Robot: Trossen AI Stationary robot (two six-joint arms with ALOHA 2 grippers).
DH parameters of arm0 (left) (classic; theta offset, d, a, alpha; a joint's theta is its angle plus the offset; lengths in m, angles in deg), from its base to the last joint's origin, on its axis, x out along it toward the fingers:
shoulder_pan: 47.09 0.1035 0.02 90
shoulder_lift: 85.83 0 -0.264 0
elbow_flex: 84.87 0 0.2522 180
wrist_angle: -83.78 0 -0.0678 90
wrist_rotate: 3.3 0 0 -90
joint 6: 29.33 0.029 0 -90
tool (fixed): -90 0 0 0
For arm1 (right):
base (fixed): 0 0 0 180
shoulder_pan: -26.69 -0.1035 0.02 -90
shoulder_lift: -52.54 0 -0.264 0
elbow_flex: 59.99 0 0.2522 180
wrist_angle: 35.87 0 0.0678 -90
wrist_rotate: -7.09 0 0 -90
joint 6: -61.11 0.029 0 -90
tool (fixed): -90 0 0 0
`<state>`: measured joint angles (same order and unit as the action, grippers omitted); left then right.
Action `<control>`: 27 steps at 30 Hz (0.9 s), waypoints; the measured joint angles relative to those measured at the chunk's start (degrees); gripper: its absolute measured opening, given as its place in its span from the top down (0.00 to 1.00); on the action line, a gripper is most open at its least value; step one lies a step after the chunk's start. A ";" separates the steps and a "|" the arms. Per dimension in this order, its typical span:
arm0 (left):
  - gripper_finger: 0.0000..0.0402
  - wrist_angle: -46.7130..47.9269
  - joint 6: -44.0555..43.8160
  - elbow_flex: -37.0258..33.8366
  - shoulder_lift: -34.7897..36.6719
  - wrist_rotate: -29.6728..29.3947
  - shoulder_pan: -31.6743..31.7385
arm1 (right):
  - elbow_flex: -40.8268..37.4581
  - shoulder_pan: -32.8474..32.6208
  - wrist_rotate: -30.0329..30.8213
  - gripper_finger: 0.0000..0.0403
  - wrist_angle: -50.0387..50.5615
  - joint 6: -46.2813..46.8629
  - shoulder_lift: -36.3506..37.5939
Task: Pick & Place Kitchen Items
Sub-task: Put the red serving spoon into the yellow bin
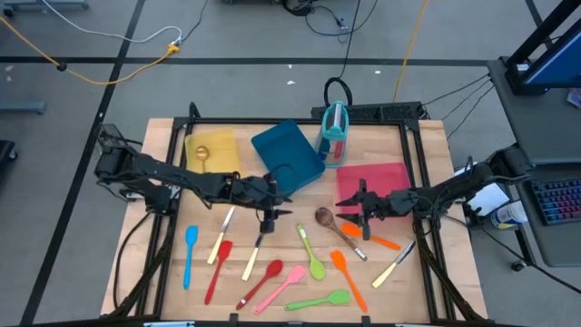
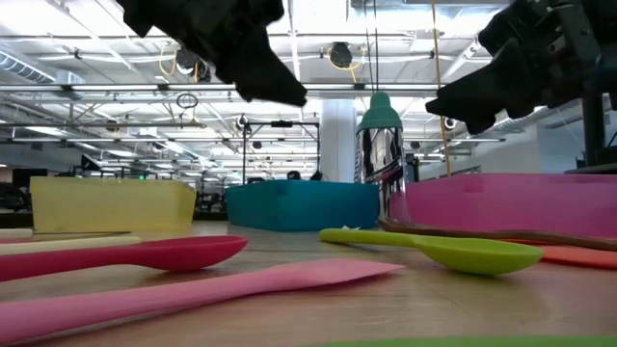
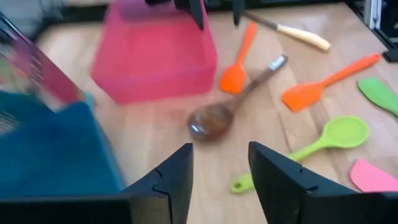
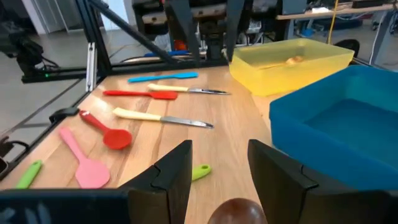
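desk (image 1: pixel 163 263): light wood | trays: yellow tray (image 1: pixel 211 151), blue tray (image 1: pixel 287 155), pink-red tray (image 1: pixel 372 182) | holder (image 1: pixel 333 133): teal | utensils: blue spatula (image 1: pixel 190 254), red spatula (image 1: pixel 217 270), pink spatula (image 1: pixel 282 286), lime green spoon (image 1: pixel 310 254), orange spatula (image 1: pixel 346 277), dark brown wooden spoon (image 1: pixel 338 230), cream-handled knife (image 1: pixel 253 252) | both arms: black

Three trays (image 1: pixel 287 156), one holder (image 1: pixel 334 132), about fourteen utensils (image 1: pixel 190 254).

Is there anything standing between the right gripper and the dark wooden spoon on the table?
Nothing visible stands between them. The right gripper hangs open just above and beside the wooden spoon, whose bowl shows between its fingers in the right wrist view. The pink tray lies behind, not between.
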<state>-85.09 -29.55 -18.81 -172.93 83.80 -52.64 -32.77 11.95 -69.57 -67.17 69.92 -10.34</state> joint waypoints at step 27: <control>0.64 35.26 -49.59 23.24 -13.23 -1.33 -19.38 | 0.27 0.15 0.28 0.63 -4.43 -13.17 -0.14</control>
<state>-49.83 -79.14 4.43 -186.16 82.47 -72.02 -32.49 12.10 -69.28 -71.60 56.75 -10.48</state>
